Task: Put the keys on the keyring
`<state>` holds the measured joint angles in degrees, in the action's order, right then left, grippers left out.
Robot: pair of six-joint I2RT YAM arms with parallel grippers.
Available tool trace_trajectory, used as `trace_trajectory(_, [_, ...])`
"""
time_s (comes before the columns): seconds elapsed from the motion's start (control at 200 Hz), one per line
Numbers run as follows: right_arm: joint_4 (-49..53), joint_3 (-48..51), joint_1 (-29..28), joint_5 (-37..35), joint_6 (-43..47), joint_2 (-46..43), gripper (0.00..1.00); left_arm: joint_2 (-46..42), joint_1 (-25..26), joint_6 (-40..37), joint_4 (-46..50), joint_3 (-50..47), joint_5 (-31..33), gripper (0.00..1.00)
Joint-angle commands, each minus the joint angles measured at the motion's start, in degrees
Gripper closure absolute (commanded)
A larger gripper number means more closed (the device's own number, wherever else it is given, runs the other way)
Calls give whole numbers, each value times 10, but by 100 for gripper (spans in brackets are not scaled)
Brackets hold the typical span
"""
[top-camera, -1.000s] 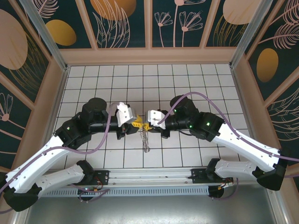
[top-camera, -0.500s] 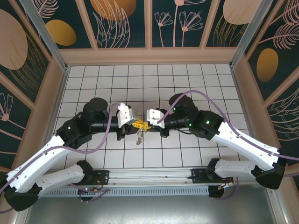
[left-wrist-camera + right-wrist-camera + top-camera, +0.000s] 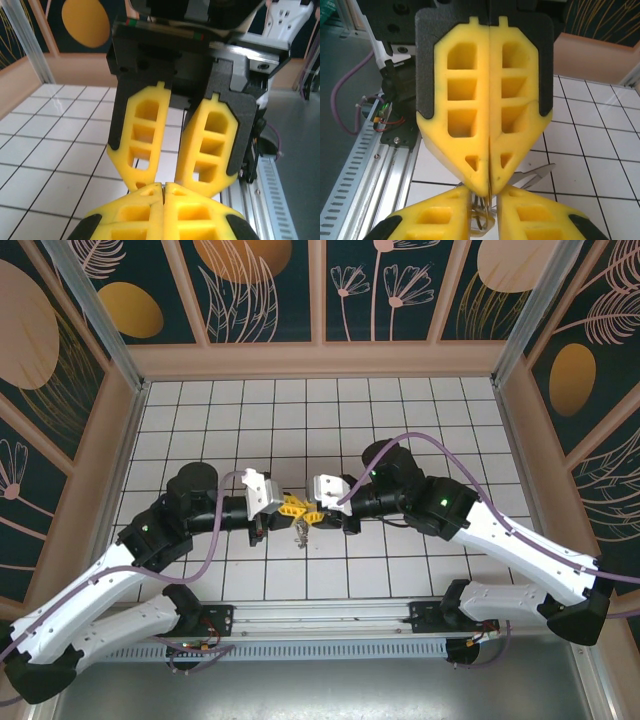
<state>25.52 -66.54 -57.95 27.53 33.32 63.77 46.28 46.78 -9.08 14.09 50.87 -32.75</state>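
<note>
My left gripper [image 3: 296, 508] and right gripper [image 3: 312, 512] meet tip to tip over the middle of the tiled floor. Below them hang the keys [image 3: 299, 531] as a small silvery bunch. In the right wrist view the left gripper's yellow fingers [image 3: 470, 100] are pressed together on a thin wire of the keyring [image 3: 483, 220]. That wire sits in the gap of my right gripper [image 3: 485, 194], which stands slightly open. One silvery key [image 3: 536, 175] sticks out to the right. The left wrist view shows my left gripper [image 3: 164, 186] shut, with the right gripper's fingers [image 3: 145, 135] apart.
The white tiled floor [image 3: 400, 420] is walled by a low wooden frame [image 3: 320, 358]. A slotted metal rail [image 3: 320, 615] runs along the near edge by the arm bases. Purple cables [image 3: 210, 540] loop off both arms.
The left gripper has closed and the right gripper has opened a little. The key bunch has shifted left and up, and the left gripper has turned a little.
</note>
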Motion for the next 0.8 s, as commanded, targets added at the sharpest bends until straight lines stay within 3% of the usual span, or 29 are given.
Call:
trace_trajectory(0.0, [-42,15,-4,28,-17,-11,84,-16,0,36,-125,-22,-22,100])
trace_trajectory(0.315, [-76,37,-2,21,-24,-29,95,-46,0,79,-235,-70,-33,100])
trace_trajectory(0.45, [-80,40,3,17,-28,-41,100,-49,0,87,-239,-76,-34,100])
trace_trajectory(0.636, [-39,20,10,-5,-12,-42,100,-23,0,43,-102,-34,-5,100])
trace_trajectory(0.691, [-12,4,9,-12,-2,-31,100,-7,0,18,-43,-13,7,94])
trace_trajectory(0.796, [24,-24,10,-18,13,-12,100,20,1,-19,37,25,17,94])
